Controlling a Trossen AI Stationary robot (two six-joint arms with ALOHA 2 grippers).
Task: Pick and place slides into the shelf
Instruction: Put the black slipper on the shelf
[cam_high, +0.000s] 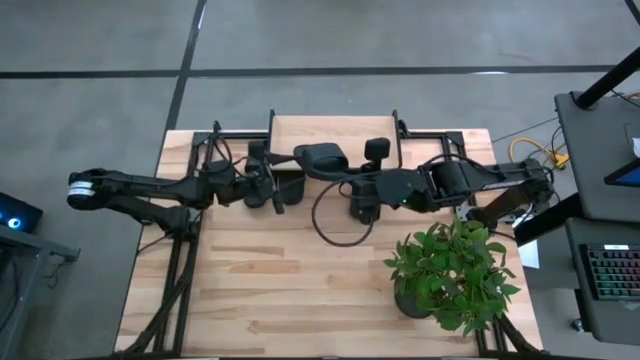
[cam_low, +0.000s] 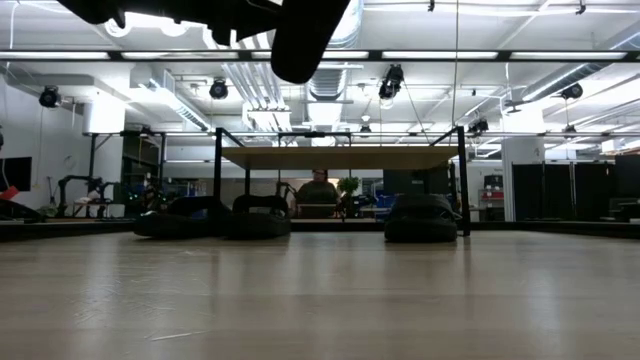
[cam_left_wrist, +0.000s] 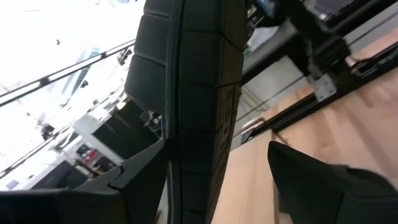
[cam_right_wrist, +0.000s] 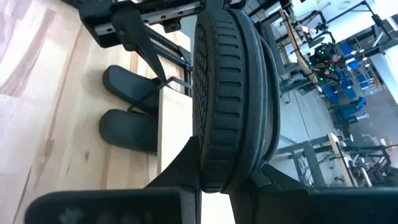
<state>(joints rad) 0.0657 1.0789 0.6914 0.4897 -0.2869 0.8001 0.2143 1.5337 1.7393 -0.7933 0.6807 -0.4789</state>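
Observation:
One black slide hangs in the air in front of the shelf; it also shows at the top of the low view. My right gripper comes from the right and is shut on it. My left gripper comes from the left and is open, its fingers either side of the same slide. Three more slides rest on their soles on the table, two reaching under the shelf's board and one just left of the shelf. My right gripper pinches the slide between its two fingers at the end nearest the wrist. The ribbed sole faces the camera and the slide reaches away along the fingers. It is lifted clear of the table. My left gripper has one finger close against the slide's edge and the other apart from it; I cannot tell whether it touches.
A potted plant stands near the table's right near corner. A cable loop hangs below the right arm. A person sits beyond the table behind the shelf. Bare tabletop lies toward the near edge.

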